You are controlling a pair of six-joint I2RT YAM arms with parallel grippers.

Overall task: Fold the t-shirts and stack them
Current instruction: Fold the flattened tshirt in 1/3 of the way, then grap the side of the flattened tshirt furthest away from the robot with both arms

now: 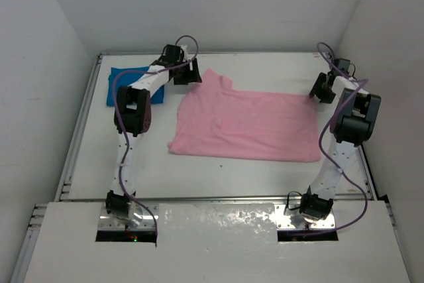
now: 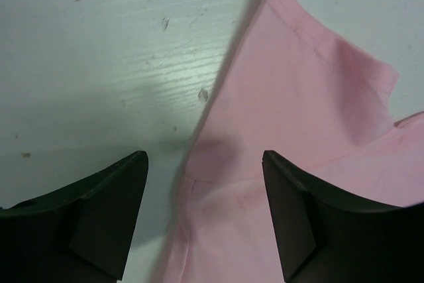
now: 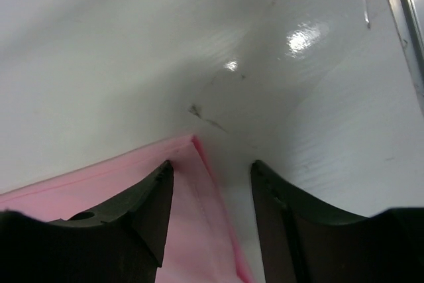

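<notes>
A light pink t-shirt (image 1: 245, 124) lies folded in half lengthwise in the middle of the white table. A bright blue t-shirt (image 1: 127, 86) lies folded at the far left, partly behind the left arm. My left gripper (image 1: 187, 74) hovers at the pink shirt's far left sleeve. In the left wrist view it (image 2: 205, 164) is open, the jaws straddling the pink cloth's (image 2: 298, 97) edge by the sleeve seam. My right gripper (image 1: 322, 89) is at the shirt's far right corner. It (image 3: 212, 170) is open, with the pink corner (image 3: 192, 217) between the jaws and not pinched.
The table (image 1: 232, 177) has a raised metal rail round its sides, seen close by the right gripper (image 3: 407, 18). White walls enclose the left, far and right sides. Both arm bases sit at the near edge.
</notes>
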